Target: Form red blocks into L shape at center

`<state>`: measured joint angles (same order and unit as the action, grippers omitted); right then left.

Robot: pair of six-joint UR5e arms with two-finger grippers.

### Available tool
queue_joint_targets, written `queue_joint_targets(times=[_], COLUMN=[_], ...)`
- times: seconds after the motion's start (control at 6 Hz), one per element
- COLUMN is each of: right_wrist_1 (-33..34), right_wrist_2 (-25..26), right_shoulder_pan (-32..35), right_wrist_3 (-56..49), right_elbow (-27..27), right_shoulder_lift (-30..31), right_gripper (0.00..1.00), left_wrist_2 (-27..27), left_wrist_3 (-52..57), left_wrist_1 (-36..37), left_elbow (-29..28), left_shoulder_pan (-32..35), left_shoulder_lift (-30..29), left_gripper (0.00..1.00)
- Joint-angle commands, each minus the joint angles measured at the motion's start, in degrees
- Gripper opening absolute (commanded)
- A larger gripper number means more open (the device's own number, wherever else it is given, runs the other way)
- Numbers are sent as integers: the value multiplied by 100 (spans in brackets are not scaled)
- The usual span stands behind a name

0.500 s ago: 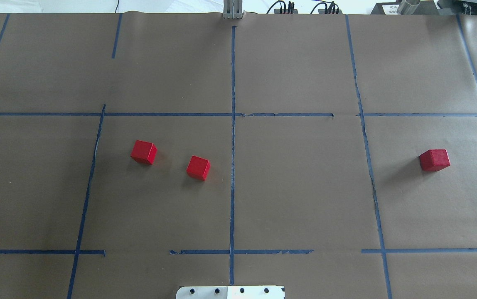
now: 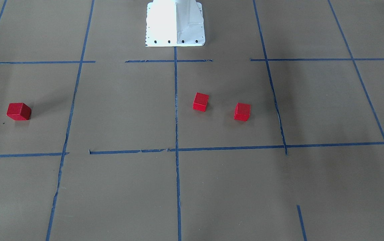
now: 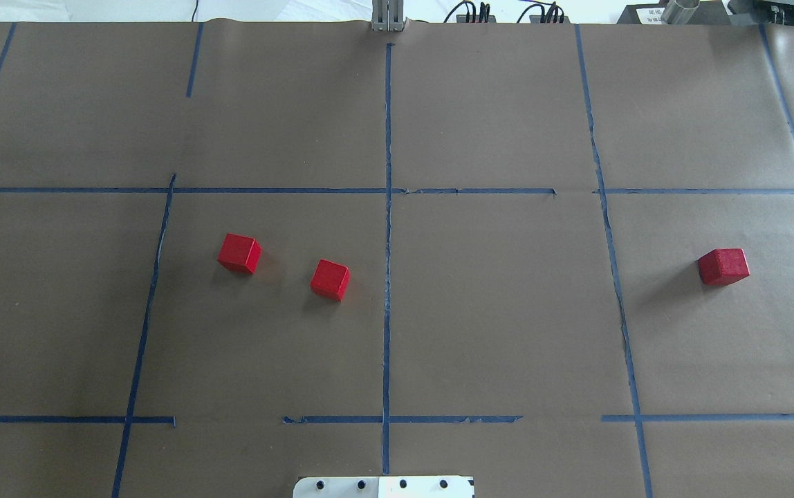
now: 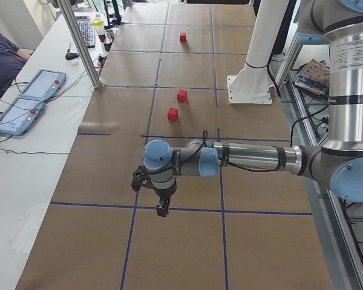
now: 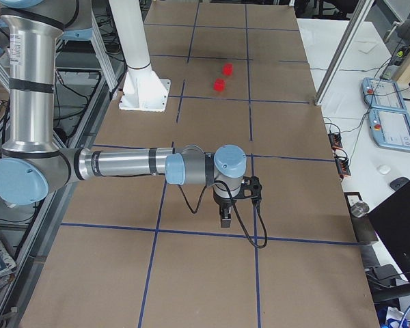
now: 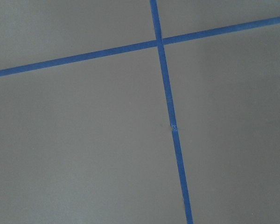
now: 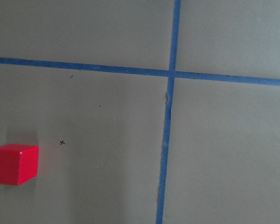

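Note:
Three red blocks lie on the brown paper. Two sit apart in the left half of the center cell (image 3: pixel 494 304), one on the left (image 3: pixel 239 253) and one nearer the middle line (image 3: pixel 330 279). They also show in the front view (image 2: pixel 242 111) (image 2: pixel 201 101). The third block (image 3: pixel 723 267) lies alone in the right cell and shows at the left edge of the right wrist view (image 7: pixel 14 164). My left gripper (image 4: pixel 161 211) shows only in the exterior left view and my right gripper (image 5: pixel 225 220) only in the exterior right view. Both hang over outer cells, the left one far from the blocks. I cannot tell whether they are open or shut.
The white robot base plate (image 3: pixel 383 486) sits at the near edge on the middle line. An aluminium post (image 4: pixel 85 48) and teach pendants (image 4: pixel 24 99) stand beside the table on the operators' side. Cables and gear line the far edge (image 3: pixel 501 12).

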<state>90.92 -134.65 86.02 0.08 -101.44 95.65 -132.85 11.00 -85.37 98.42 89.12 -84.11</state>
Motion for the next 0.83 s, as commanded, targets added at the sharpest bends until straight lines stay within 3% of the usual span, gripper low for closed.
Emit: queue_joint_targets(times=[0.0, 0.33, 0.67], right_wrist_1=[-737, -1844, -2402], right_wrist_2=[9, 122, 735], right_shoulder_pan=[-819, -1751, -2578], right_wrist_3=[489, 2416, 3785], right_elbow=[-95, -78, -52], right_shoulder_lift=[-29, -46, -99], right_gripper=[100, 100, 100], left_wrist_2=[-4, -12, -12], left_wrist_3=[-2, -2, -2], left_wrist_1=[3, 3, 3], left_elbow=[2, 2, 2], left_shoulder_pan=[0, 0, 0], left_shoulder_lift=[0, 0, 0], left_gripper=[100, 100, 100])
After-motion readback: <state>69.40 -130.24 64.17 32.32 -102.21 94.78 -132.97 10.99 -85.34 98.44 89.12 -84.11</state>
